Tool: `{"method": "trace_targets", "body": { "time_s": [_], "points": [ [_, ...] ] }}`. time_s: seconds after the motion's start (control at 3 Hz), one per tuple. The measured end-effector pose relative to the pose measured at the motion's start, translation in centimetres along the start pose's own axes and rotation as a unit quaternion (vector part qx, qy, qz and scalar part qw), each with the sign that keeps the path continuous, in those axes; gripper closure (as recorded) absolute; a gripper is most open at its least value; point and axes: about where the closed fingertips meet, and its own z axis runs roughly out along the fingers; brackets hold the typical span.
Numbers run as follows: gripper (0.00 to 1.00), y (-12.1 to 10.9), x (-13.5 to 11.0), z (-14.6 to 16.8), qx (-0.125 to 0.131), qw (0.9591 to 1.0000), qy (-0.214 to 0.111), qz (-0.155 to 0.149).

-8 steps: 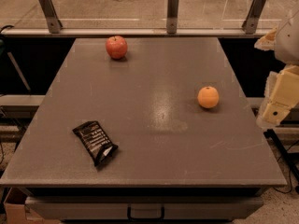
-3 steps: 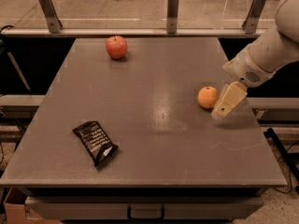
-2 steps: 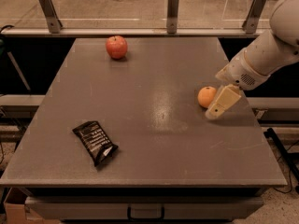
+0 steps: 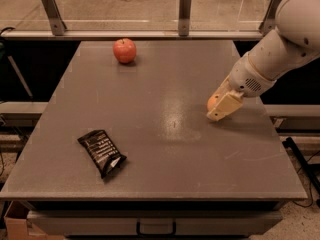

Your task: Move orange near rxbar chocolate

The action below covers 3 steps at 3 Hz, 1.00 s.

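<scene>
The orange (image 4: 212, 102) lies on the right half of the grey table (image 4: 160, 139), mostly hidden behind my gripper; only its left edge shows. My gripper (image 4: 223, 105) hangs from the white arm coming in from the upper right and reaches down over the orange, its cream fingers (image 4: 224, 106) covering the fruit. The rxbar chocolate (image 4: 101, 152), a flat black wrapper with white print, lies at the front left of the table, far from the orange and the gripper.
A red apple (image 4: 124, 50) sits at the back left of the table. A metal rail with upright posts (image 4: 185, 6) runs behind the table's far edge. The table's right edge is close to the arm.
The arm has swung in from the right edge and moved left and down over the orange, which now is mostly covered. The orange has shifted slightly left; the apple and bar have not moved.
</scene>
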Motion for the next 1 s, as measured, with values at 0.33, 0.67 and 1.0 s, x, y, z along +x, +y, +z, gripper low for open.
{"method": "trace_targets", "body": {
  "time_s": [0.33, 0.67, 1.0],
  "points": [
    [0.88, 0.9, -3.4, -3.3, 0.000, 0.9995, -0.027, -0.019],
    [1.00, 1.2, -4.0, -3.3, -0.006, 0.9991, -0.034, -0.026],
    [1.00, 3.6, -4.8, 0.2, -0.066, 0.9953, -0.048, -0.052]
  ]
}}
